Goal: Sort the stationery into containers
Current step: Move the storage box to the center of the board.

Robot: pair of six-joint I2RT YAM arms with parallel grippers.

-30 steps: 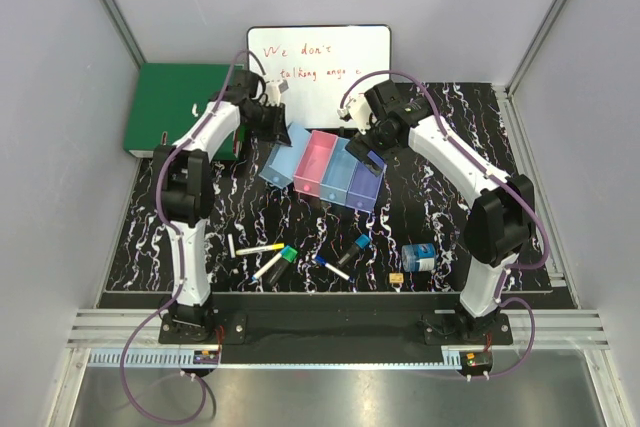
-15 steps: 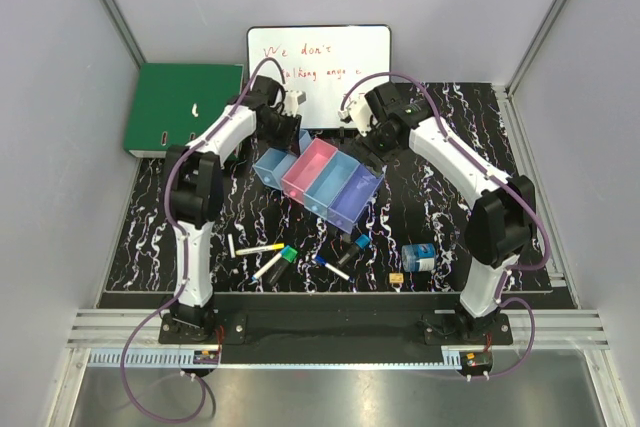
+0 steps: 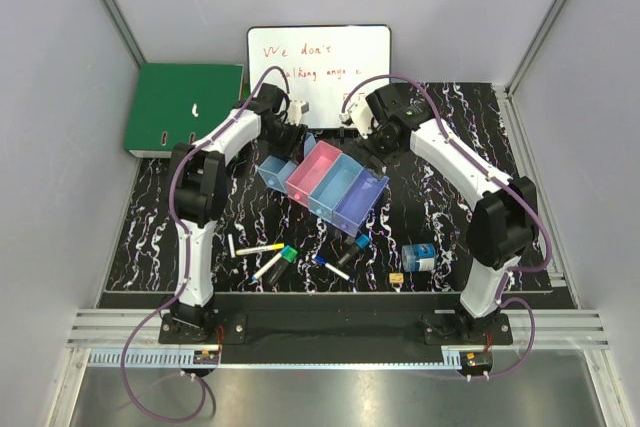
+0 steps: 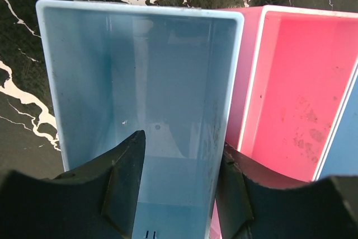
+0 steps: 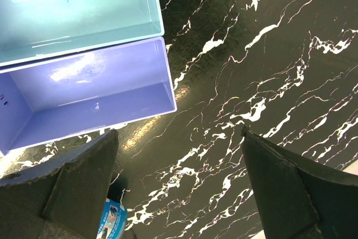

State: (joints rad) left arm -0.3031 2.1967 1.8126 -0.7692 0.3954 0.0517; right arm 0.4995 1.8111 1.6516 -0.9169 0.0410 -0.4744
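Overhead, the containers (image 3: 322,184) sit as one joined row of four bins, skewed, at mid-bench (image 3: 440,197), in front of the whiteboard (image 3: 320,72) and to the right of the green binder (image 3: 183,107). All four bins look empty. The stationery lies loose along the near edge: a white marker (image 3: 232,245), a yellow pen (image 3: 260,248), a green-capped marker (image 3: 286,256), a blue-tipped pen (image 3: 330,266), a dark marker with a blue cap (image 3: 356,246), the blue-white cylinder (image 3: 418,257) and the tiny yellow piece (image 3: 396,278). The top view does not resolve either gripper's opening, but the wrist views do. In the left wrist view the left fingers (image 4: 126,183) are parted over the left-end light blue bin (image 4: 140,82). One finger is over its interior, the other at the wall it shares with the pink bin (image 4: 291,99), and nothing is pinched in the gap. In the right wrist view the right fingers (image 5: 78,188) are spread wide over bare marbled bench, released. The corner of the purple bin (image 5: 84,88) and its light blue neighbour (image 5: 78,9) lie just beyond them. A blue-and-white scrap shows at the bottom edge of that view, too cropped to identify.
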